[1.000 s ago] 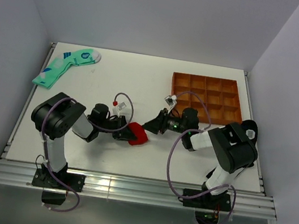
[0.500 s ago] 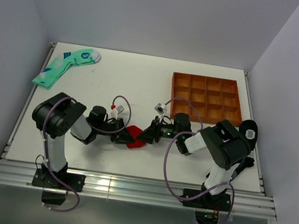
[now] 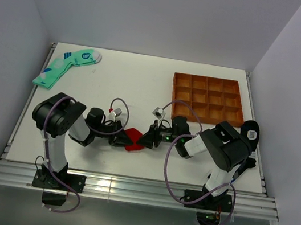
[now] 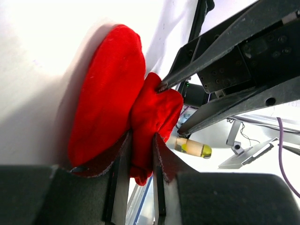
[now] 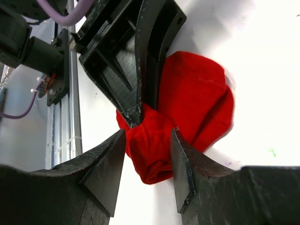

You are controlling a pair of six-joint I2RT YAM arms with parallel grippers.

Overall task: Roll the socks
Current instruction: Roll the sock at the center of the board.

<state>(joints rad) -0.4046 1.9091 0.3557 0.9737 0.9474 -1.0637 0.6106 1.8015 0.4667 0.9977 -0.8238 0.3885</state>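
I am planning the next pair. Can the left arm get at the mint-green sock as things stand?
Probably not yet: the left gripper is shut on the red socks, and the right gripper is part open around them. The way to the mint-green sock looks free.

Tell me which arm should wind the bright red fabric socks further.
Right, probably. The right gripper has its open fingers either side of the rolled end of the bright red fabric socks, with the flat unrolled part lying beyond it. The left gripper is clamped on a pinch of the same bundle, better suited to anchoring.

Both arms' jaws meet at the red socks (image 3: 131, 146); brown tray (image 3: 174, 87) lies beyond.
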